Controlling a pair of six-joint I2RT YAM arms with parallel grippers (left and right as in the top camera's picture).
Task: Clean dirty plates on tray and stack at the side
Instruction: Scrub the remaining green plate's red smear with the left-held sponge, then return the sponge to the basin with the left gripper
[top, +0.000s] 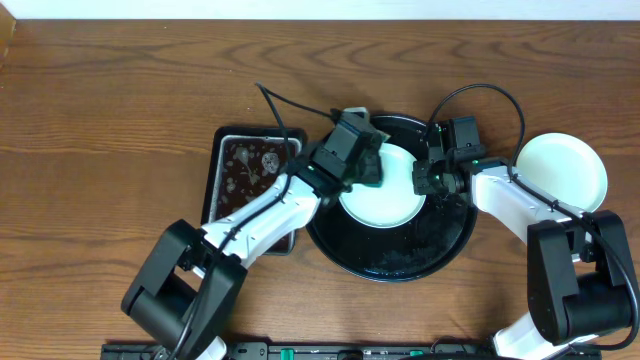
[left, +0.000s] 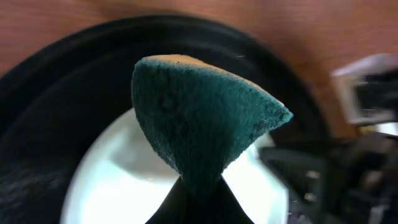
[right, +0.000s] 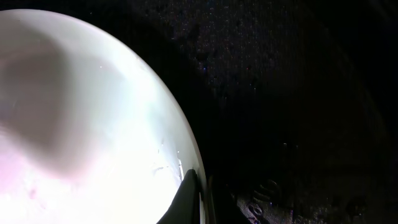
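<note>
A pale mint plate (top: 385, 195) lies on the round black tray (top: 400, 255). My left gripper (top: 368, 165) is shut on a teal sponge (left: 199, 118) and holds it over the plate's left edge; the plate (left: 118, 180) shows white below it. My right gripper (top: 428, 180) is shut on the plate's right rim; in the right wrist view one finger (right: 189, 199) lies over the rim of the plate (right: 81, 124) and the tray (right: 292, 93) is dark beside it. Another pale plate (top: 560, 172) lies on the table at the right.
A rectangular metal-rimmed tray (top: 245, 175) with brown liquid stands left of the black tray, partly under my left arm. The wooden table (top: 120, 110) spreads out to the left and back.
</note>
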